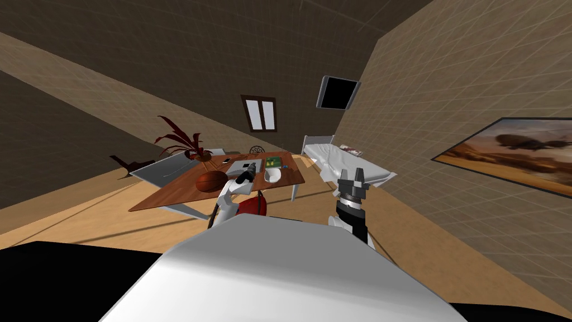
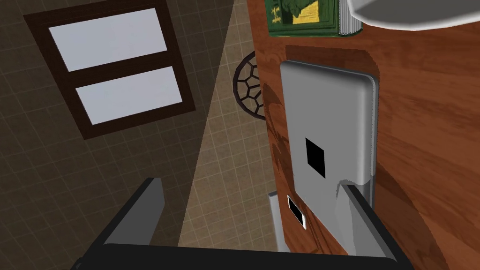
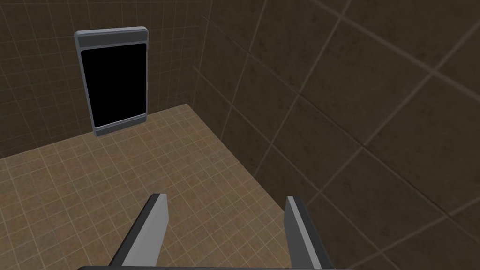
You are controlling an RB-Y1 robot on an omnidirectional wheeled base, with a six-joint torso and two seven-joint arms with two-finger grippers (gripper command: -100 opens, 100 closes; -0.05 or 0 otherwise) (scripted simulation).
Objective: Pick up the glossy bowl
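The white bowl (image 1: 272, 175) sits on the wooden worktop (image 1: 167, 195), just beside a green book (image 1: 273, 162) and near the edge on my right. It looks upright with its mouth upward, so its rim is the natural place to take hold. The left tool (image 1: 249, 170) reaches out over the worktop, close to the bowl but not at it. In the left wrist view its two fingers stand wide apart with nothing between them. One finger is over a flat grey slab (image 2: 328, 131) and the other is out beyond the worktop's edge. From there the bowl lies off to the side, past the book and outside the span of the fingers, so I judge the approach unfinished. The tool would need to swing across toward the bowl and drop until one finger goes inside the rim and one outside. A phone (image 2: 296, 212) lies against the slab near the fingers, and a basketball (image 1: 211, 181) rests on the other side of the arm. A careless sweep could knock either. The right tool (image 1: 351, 180) is held up well apart from the worktop, fingers spread and empty, likely parked there to leave the working arm room.
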